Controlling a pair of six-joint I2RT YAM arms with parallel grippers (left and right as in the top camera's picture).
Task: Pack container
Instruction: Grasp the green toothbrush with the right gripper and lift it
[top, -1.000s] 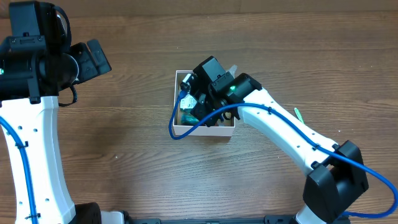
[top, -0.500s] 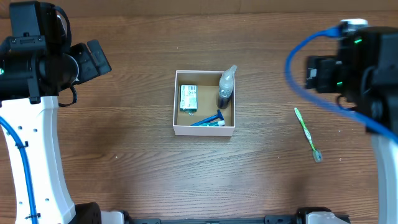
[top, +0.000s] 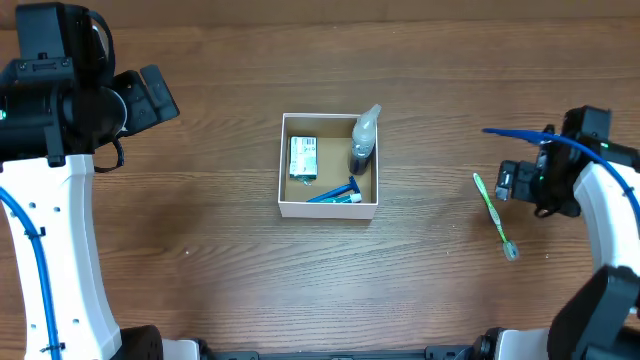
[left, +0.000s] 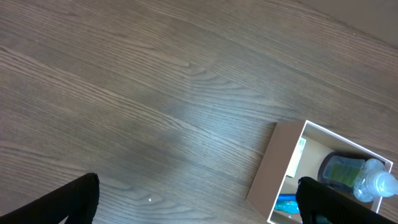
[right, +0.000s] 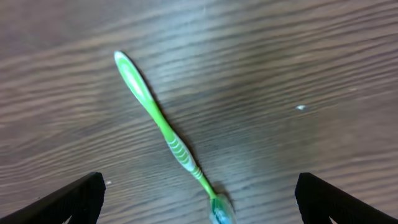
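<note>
The container (top: 328, 209), a small square box with white walls and a brown inside, stands mid-table. It holds a spray bottle (top: 362, 140), a small green and white packet (top: 302, 157) and a blue tube (top: 336, 194). A green toothbrush (top: 493, 213) lies on the table to its right. My right gripper (top: 506, 180) is open and empty beside the toothbrush, which lies between its fingers in the right wrist view (right: 166, 137). My left gripper (top: 152, 95) is open and empty at the far left. The left wrist view shows the container's corner (left: 271, 167) and the bottle (left: 348, 174).
The table is dark wood. A blue cable (top: 515, 132) loops off the right arm above the toothbrush. The left arm's white column (top: 60, 240) stands along the left edge.
My right arm has left the container, swung out to the right and come down beside the toothbrush. The container's contents now show. The left arm has not moved.
</note>
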